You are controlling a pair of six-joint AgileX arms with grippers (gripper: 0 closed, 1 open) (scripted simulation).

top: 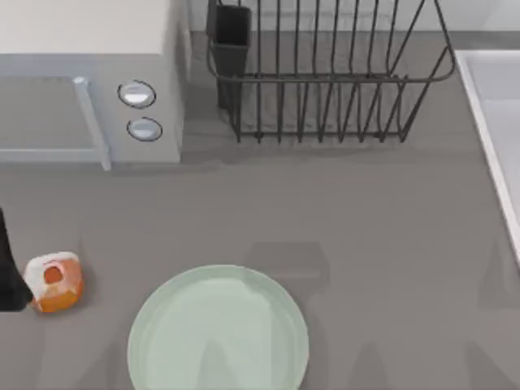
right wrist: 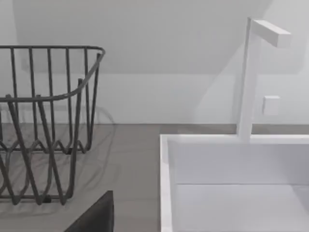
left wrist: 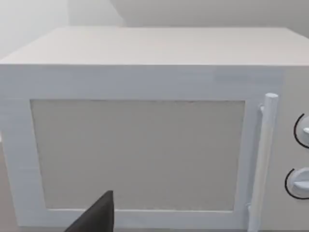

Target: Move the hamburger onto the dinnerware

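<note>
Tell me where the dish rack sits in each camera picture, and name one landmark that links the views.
Top view: the dish rack stands at the back of the table, right of the microwave.
Left wrist view: not in it; the microwave is there.
Right wrist view: the rack stands beside the sink.
Shared landmark: the grey table.

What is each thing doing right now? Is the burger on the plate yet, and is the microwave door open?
hamburger: on the table, left of the plate, not on it.
plate: flat on the table, nothing on it.
microwave: door shut.
dish rack: upright at the back, no dishes in it.
sink: nothing seen in it, no water running from its faucet.
left arm: at the table's left edge, beside the hamburger.
</note>
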